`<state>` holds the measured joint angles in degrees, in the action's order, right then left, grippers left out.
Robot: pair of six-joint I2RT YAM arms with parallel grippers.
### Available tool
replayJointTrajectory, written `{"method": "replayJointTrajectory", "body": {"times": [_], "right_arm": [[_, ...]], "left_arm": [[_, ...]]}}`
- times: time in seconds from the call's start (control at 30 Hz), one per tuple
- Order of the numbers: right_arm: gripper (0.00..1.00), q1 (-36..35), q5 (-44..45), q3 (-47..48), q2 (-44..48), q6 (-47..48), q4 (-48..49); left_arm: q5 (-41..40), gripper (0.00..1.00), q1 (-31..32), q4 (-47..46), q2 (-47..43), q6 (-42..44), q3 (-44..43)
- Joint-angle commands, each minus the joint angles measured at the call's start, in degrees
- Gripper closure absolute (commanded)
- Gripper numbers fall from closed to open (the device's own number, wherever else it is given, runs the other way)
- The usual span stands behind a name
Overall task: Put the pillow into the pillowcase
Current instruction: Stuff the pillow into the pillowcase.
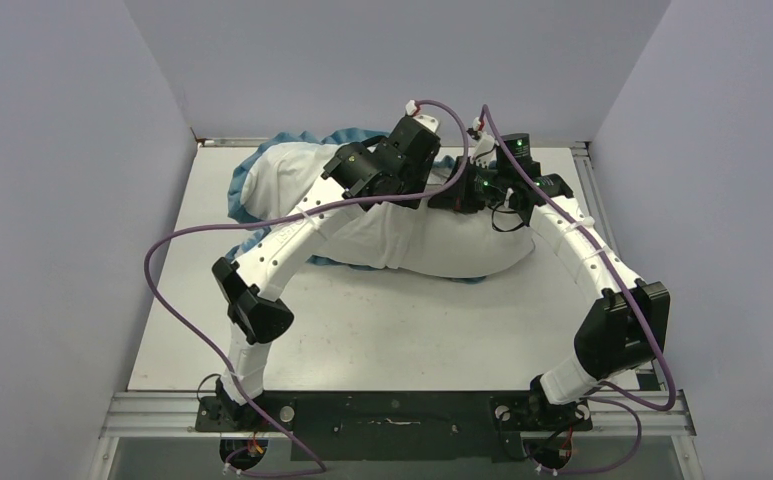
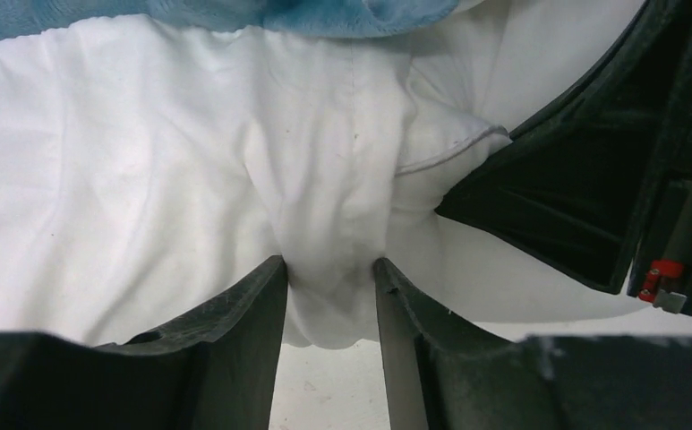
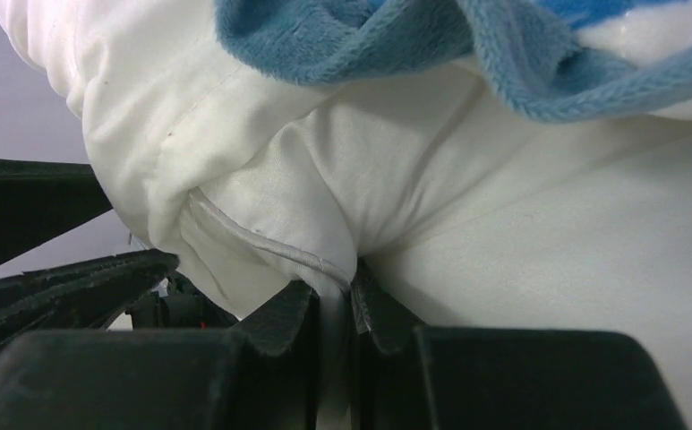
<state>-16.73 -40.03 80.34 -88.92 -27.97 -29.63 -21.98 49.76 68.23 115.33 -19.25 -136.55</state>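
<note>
So we've got the left claw pinching a bunched fold of the pillow and the right claw squeezed tight on its piped edge, the pillow sprawled across the far tabletop with the pillowcase peeking out blue behind it.

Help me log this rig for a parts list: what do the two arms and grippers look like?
Both the left arm and right arm have white tubular links joined by boxy black joint housings. A purple cable loops along each. Small green lights glow near the right wrist. The left gripper and right gripper have black, matte, wedge-shaped fingers.
</note>
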Motion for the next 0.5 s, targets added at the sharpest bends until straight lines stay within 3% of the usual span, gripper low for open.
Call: {"method": "replayJointTrajectory", "body": {"times": [0.0,0.07,0.17,0.3,0.47], "right_arm": [[0.95,-0.76,-0.23,-1.33,-1.58,-0.93,-1.07],[0.95,-0.76,-0.31,-1.26,-1.66,-0.95,-1.04],[0.95,-0.76,-0.46,-0.83,-1.79,-0.99,-0.95],[0.95,-0.43,-1.86,-0.26,-2.3,-2.27,0.8],[0.95,-0.22,-4.04,0.79,-2.75,-4.39,3.85]], "left_arm": [[-3.3,0.64,-0.89,-4.46,0.49,-2.2,0.56],[-2.53,0.74,-1.66,-5.75,0.57,-2.94,1.08],[0.21,0.99,-2.36,-7.98,0.04,-3.54,0.75],[5.58,1.0,-2.38,-15.31,-5.17,-1.76,5.53],[15.64,1.0,-2.33,-31.92,-16.24,-1.1,18.13]]}}
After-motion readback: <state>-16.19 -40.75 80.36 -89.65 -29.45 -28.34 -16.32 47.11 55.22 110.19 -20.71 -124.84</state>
